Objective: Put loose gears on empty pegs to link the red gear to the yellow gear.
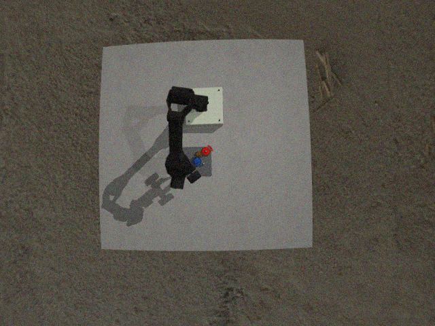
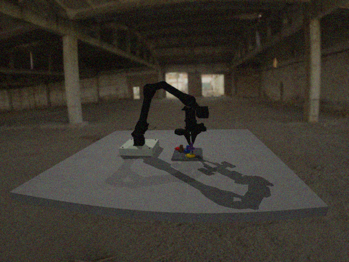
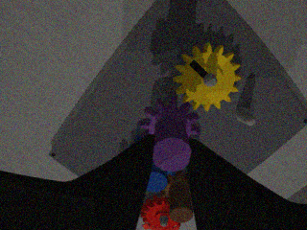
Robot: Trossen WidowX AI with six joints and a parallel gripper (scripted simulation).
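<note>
My gripper (image 2: 191,143) (image 3: 171,144) is shut on the knob of a purple gear (image 2: 192,147) (image 3: 172,119), over the grey board (image 1: 207,172) (image 2: 177,158) (image 3: 106,115). The purple gear is close beside the yellow gear (image 2: 190,155) (image 3: 226,72) in the wrist view; whether it is seated on a peg is hidden. A blue gear (image 1: 197,161) (image 2: 186,149) (image 3: 156,182) and a brown gear (image 1: 198,154) (image 2: 181,147) (image 3: 179,192) stand between the purple gear and the red gear (image 1: 205,149) (image 2: 177,148) (image 3: 153,211). The arm hides the gripper tips in the top view.
A bare peg (image 3: 246,117) stands beside the yellow gear. The red arrow (image 1: 211,148) lies by the red gear. The white robot base (image 1: 212,105) (image 2: 138,151) stands behind the board. The knobs of the blue and brown gears rise close to the fingers.
</note>
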